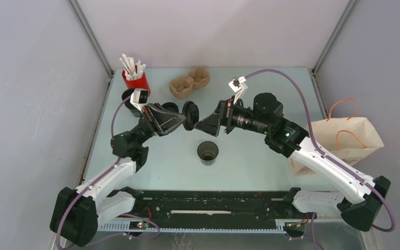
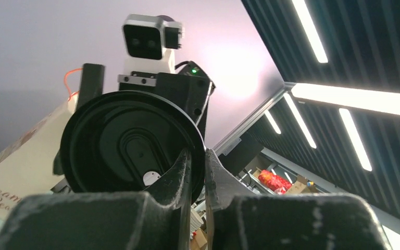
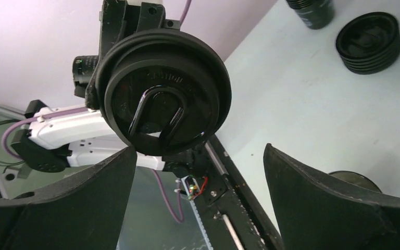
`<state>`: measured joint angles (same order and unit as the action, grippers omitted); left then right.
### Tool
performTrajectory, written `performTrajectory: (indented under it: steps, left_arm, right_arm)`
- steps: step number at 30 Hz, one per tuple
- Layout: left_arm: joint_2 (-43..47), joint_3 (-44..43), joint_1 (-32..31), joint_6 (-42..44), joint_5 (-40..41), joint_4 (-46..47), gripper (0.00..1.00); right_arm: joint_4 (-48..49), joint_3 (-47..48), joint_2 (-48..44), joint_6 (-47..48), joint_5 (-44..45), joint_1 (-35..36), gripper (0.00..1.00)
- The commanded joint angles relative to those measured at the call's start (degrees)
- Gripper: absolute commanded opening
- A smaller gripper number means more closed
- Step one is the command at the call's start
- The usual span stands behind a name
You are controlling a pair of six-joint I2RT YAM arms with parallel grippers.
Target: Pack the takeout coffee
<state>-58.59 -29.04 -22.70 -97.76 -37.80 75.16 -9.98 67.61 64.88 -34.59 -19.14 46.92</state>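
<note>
The takeout coffee's black cup (image 1: 208,152) stands upright and uncovered on the table, between the two arms. Its rim (image 3: 354,179) peeks out behind my right finger. A black round lid (image 1: 190,115) hangs in the air above and behind the cup, and my left gripper (image 1: 186,121) is shut on it. In the left wrist view the fingers (image 2: 179,172) pinch the lid (image 2: 130,146) by its rim. My right gripper (image 1: 200,126) is open, empty, and faces the lid (image 3: 161,99) from close by, its jaws (image 3: 200,156) spread wide just short of it.
A brown paper bag (image 1: 351,138) with orange handles lies at the right edge. At the back left stand a red cup of white sticks (image 1: 135,78), a stack of black lids (image 3: 369,35) and black cups (image 3: 312,10). A brown cup carrier (image 1: 189,82) sits at the back.
</note>
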Motion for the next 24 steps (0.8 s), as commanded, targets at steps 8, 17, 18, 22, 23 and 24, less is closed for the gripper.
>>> performTrajectory:
  steps: [8, 17, 18, 22, 23, 24]
  left_arm:
    - [0.8, 1.7, -2.4, -0.9, 1.8, 5.9, 0.06]
    - [0.8, 2.1, -2.6, -0.2, 2.0, 5.1, 0.06]
    - [0.8, 2.0, -2.7, 0.0, 2.1, 4.9, 0.06]
    - [0.7, 2.4, -2.8, 0.1, 2.2, 4.5, 0.06]
    - [0.7, 2.6, -2.8, 0.1, 2.2, 4.5, 0.06]
    - [0.7, 2.6, -2.8, 0.2, 2.1, 4.5, 0.06]
  right_arm:
    - [4.2, 0.7, -1.6, -1.6, 0.1, 1.5, 1.0]
    - [4.4, 0.8, -2.5, -0.3, 1.9, 2.7, 1.0]
    - [5.1, 0.8, -2.1, -0.6, 1.2, 2.7, 1.0]
    - [7.1, 0.8, -0.8, -1.7, 1.1, 3.6, 1.0]
    - [7.2, 0.8, -0.7, -1.7, 1.4, 3.8, 1.0]
    - [7.2, 0.8, -0.7, -1.7, 1.7, 3.8, 1.0]
